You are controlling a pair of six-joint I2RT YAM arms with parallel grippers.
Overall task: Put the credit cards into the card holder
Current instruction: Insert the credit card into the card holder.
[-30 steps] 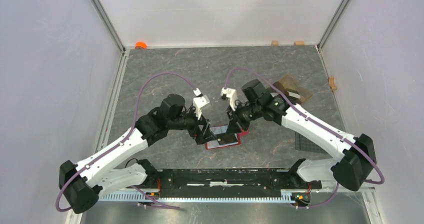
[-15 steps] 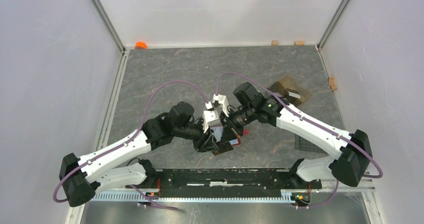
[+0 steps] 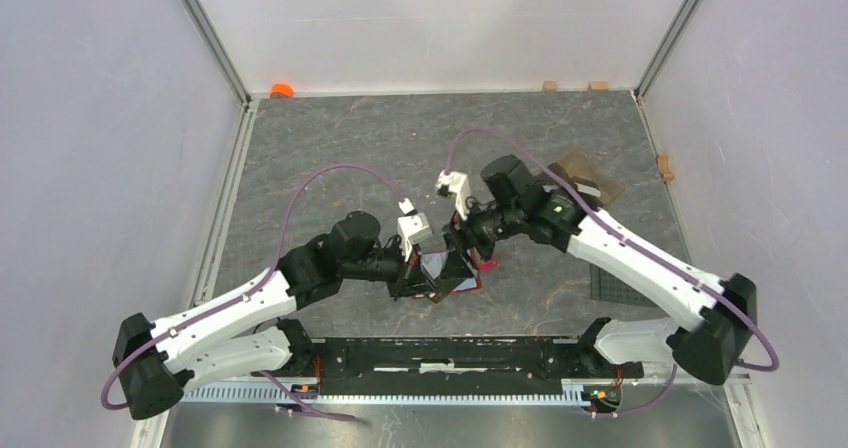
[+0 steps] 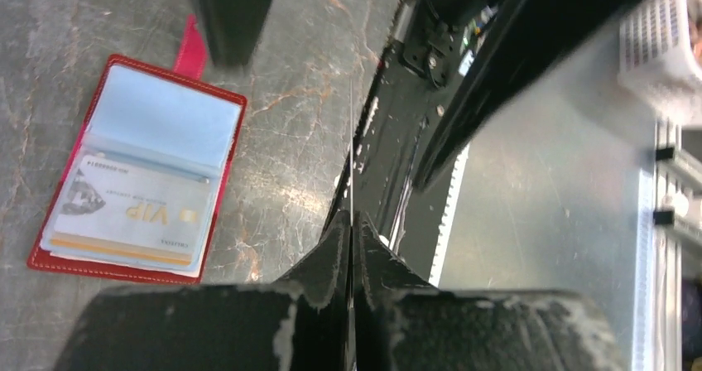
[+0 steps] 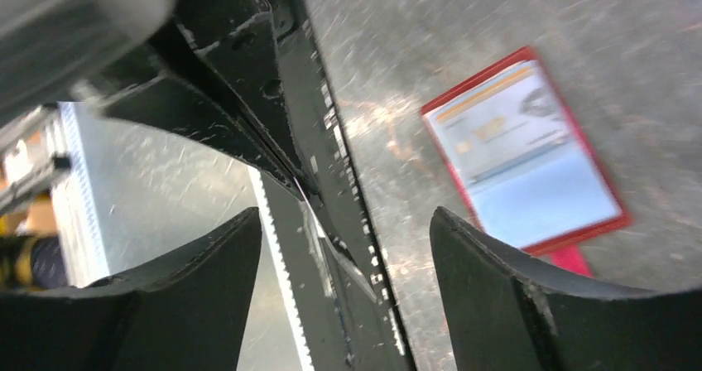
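Left tool pinches a card, right tool wide.
The left tool [image 4: 352, 222] is clamped on a thin card [image 4: 351, 156] seen edge-on; the right tool [image 5: 343, 218] gapes, holding nothing. The red holder [image 4: 157, 118] lies open on the surface [image 4: 281, 98], a VIP card [image 4: 137, 209] inside.

Bright even light, soft shadows; right wrist view motion-blurred, card holder [image 5: 526, 151] smeared.

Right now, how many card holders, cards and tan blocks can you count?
Card holder: 1
Cards plainly seen: 2, the VIP card in the holder and the edge-on card in the left tool; the orange strip beneath may be another
Tan blocks: 3
Total: 6
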